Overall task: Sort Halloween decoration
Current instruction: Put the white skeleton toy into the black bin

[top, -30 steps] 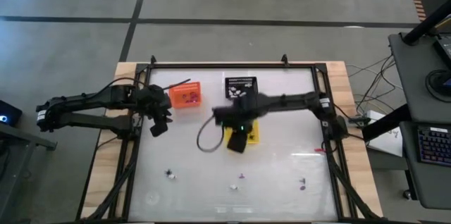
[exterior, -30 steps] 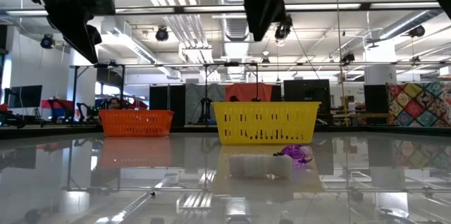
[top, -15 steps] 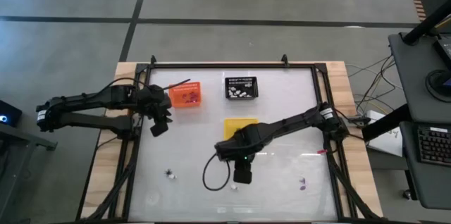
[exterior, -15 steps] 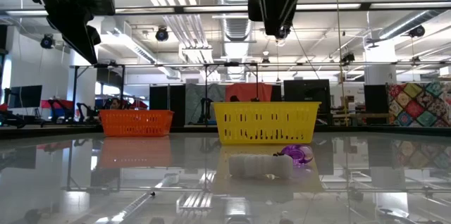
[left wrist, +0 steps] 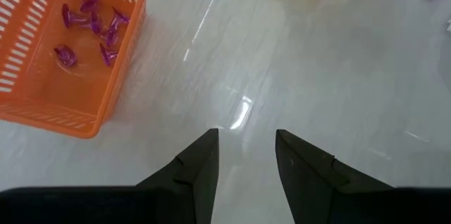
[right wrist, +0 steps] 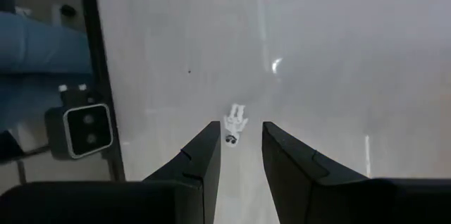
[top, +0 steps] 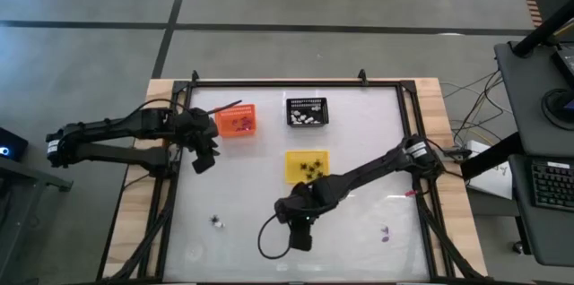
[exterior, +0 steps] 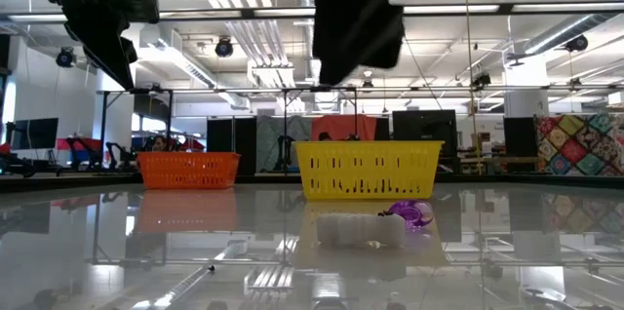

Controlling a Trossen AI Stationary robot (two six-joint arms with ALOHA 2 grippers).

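Observation:
My right gripper (right wrist: 239, 131) hangs open above the table near its front edge (top: 300, 238). A tiny white decoration piece (right wrist: 235, 124) lies on the table just past its fingertips, untouched. In the low view this white piece (exterior: 361, 229) lies beside a purple one (exterior: 414, 214). My left gripper (left wrist: 245, 139) waits open at the left, near the orange basket (top: 237, 121), which holds purple pieces (left wrist: 88, 30). The yellow basket (top: 307, 166) holds black pieces. The black basket (top: 306, 111) holds white ones.
A dark piece (top: 216, 222) lies loose at the near left and a purple one (top: 386, 231) at the near right. A small camera box (right wrist: 88, 129) sits on the table's near frame rail (right wrist: 102, 76). Beyond it shows blue cloth on a person (right wrist: 35, 48).
My right gripper has swung from over the yellow basket toward the table's near edge and come down, and now hangs over the white piece. The yellow basket with its black pieces is uncovered again.

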